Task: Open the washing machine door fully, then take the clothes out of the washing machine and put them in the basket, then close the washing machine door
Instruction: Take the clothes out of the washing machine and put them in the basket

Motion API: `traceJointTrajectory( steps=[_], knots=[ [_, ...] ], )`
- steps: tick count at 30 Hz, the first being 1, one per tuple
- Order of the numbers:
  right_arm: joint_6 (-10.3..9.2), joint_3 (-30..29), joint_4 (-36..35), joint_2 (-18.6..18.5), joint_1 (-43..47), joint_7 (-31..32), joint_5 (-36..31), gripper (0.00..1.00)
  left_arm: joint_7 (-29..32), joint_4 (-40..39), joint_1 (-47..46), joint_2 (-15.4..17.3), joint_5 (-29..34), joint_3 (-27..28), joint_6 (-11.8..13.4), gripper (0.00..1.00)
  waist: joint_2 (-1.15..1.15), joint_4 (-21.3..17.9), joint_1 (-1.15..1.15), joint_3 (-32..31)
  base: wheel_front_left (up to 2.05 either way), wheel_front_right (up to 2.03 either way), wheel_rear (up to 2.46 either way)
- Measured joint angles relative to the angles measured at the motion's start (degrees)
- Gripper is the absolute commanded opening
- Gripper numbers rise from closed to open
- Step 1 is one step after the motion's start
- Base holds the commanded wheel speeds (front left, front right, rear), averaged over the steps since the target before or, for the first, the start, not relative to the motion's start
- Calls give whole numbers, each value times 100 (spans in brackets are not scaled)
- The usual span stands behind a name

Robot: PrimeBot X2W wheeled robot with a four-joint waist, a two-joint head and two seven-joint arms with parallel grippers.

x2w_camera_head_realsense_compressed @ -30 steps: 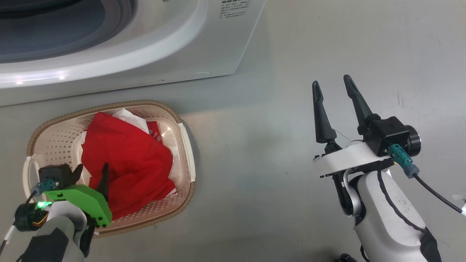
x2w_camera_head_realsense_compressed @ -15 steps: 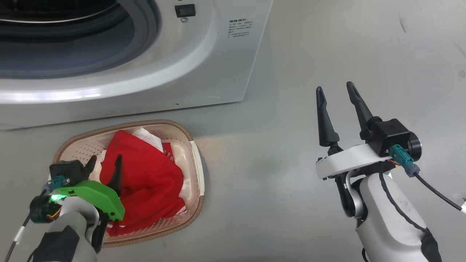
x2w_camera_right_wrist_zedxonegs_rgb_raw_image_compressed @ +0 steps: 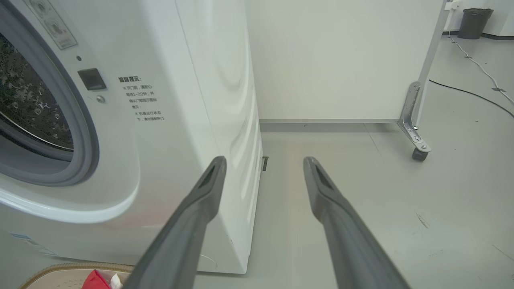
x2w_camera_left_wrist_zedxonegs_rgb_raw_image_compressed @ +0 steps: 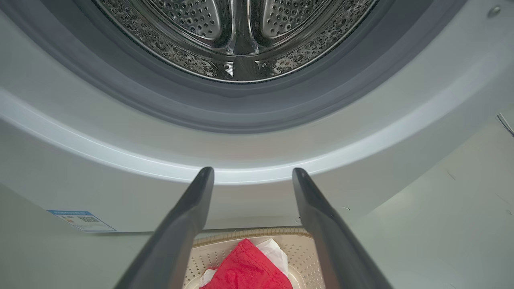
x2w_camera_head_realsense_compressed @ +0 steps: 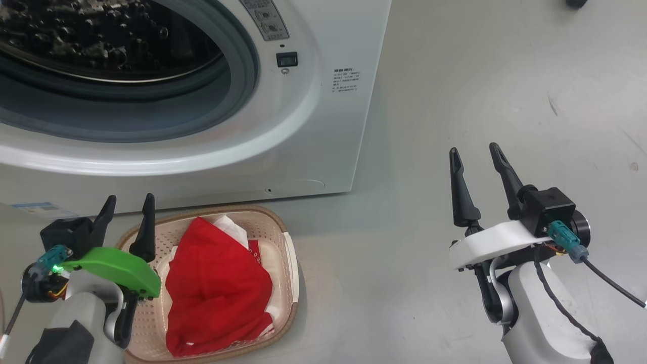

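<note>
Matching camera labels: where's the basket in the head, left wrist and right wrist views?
Head view: basket at lower left, on the floor in front of the washing machine, red clothes inside.
Left wrist view: bottom centre, brown rim showing.
Right wrist view: bottom left corner, a slice of rim.
Shared landmark: the machine's grey gasket, above the basket in all three pictures.

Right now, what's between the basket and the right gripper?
Bare grey floor. In the head view that stretch runs from the basket across to the open right gripper with no object on it.
</note>
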Motion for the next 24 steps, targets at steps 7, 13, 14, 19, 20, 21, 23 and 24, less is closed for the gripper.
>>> traceJointTrajectory(
  steps=[7, 13, 14, 19, 20, 21, 23, 24],
  knots=[
    [100, -51, 35, 2, 238, 0, 0, 100, -5, -737, 403, 9, 255, 334, 40, 100, 0, 70, 0, -520, 0, 0, 0],
    [159, -146, 48, 7, 461, 0, 1, 100, -7, -1307, 784, 2, 521, 593, 153, 100, 0, 87, 0, -920, 0, 0, 0],
    [168, -160, 49, 7, 504, 0, 1, 100, -7, -1379, 883, -2, 544, 623, 194, 100, 0, 88, 0, -981, 0, 0, 0],
    [219, -219, 45, 11, 696, 0, 2, 100, -7, -1774, 1435, -51, 766, 790, 294, 100, 0, 75, 0, -1298, 0, 0, 0],
    [237, -232, 46, 11, 731, 0, 2, 100, -7, -1838, 1511, -77, 799, 814, 318, 100, 0, 71, 0, -1340, 0, 0, 0],
    [245, -253, 45, 12, 759, 0, 2, 100, -7, -1889, 1584, -107, 820, 829, 338, 100, 0, 68, 0, -1380, 0, 0, 0],
    [252, -275, 42, 11, 817, 0, 2, 100, -7, -1998, 1736, -156, 862, 894, 346, 100, 0, 64, 0, -1449, 0, 0, 0],
    [253, -287, 42, 13, 842, 0, 2, 100, -7, -2056, 1809, -172, 880, 932, 348, 100, 0, 63, 0, -1479, 0, 0, 0]
  ],
)
